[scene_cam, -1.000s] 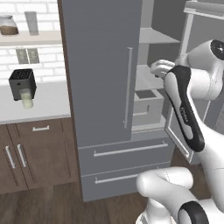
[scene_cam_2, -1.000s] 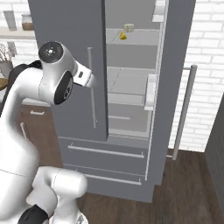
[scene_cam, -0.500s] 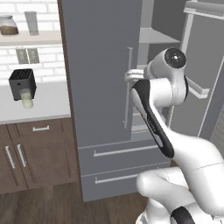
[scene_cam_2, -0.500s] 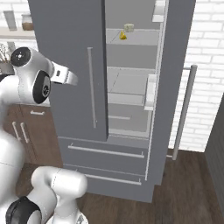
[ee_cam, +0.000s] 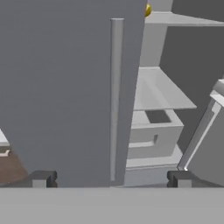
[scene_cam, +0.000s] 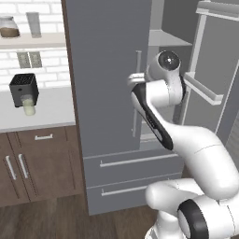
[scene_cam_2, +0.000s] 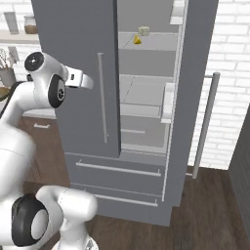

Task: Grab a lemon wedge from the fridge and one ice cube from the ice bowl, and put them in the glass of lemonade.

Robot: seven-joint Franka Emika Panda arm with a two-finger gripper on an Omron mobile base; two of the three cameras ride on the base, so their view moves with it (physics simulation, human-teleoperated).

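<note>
While my claw (ee_cam: 109, 178) hangs spread wide with nothing between its small dark square tips, it faces the flat matte grey of the fridge (scene_cam: 107, 93), well back from the closed left door. That door carries a long, straight, silvery bar handle (ee_cam: 116, 98), round in section and running upright. My arm (scene_cam: 158, 121) is smooth white with dark joints, bent at the elbow in front of the door.

The right door (scene_cam_2: 188, 97) stands swung open, with pale grey bins on its inner face. Inside, the walls and shelves are plain, flat grey slabs, and a boxy drawer (ee_cam: 153, 135) sits low down. On the upper shelf (scene_cam_2: 146, 41) lies the lemon wedge (scene_cam_2: 137, 40), a small bright yellow pointed slice, with a pale, blocky item (scene_cam_2: 143, 31) just beside it; I cannot tell what that is. Two wide drawers (scene_cam_2: 117, 180) with thin horizontal bar pulls close the bottom of the fridge.

To the left runs a pale, smooth counter (scene_cam: 51, 109) over dark brown wooden cabinets (scene_cam: 37, 163) with short silver handles. On it stands a black boxy appliance (scene_cam: 23, 88), and the glass of lemonade (scene_cam: 29, 105), a small clear tumbler of pale yellow-green liquid, is right against its front. Behind is white brick tile (scene_cam: 28, 7) and a light shelf (scene_cam: 32, 42) holding a lidded jar of brown stuff (scene_cam: 8, 26) and a tall clear glass (scene_cam: 33, 24). The floor (scene_cam_2: 210, 210) is dark wood plank.
</note>
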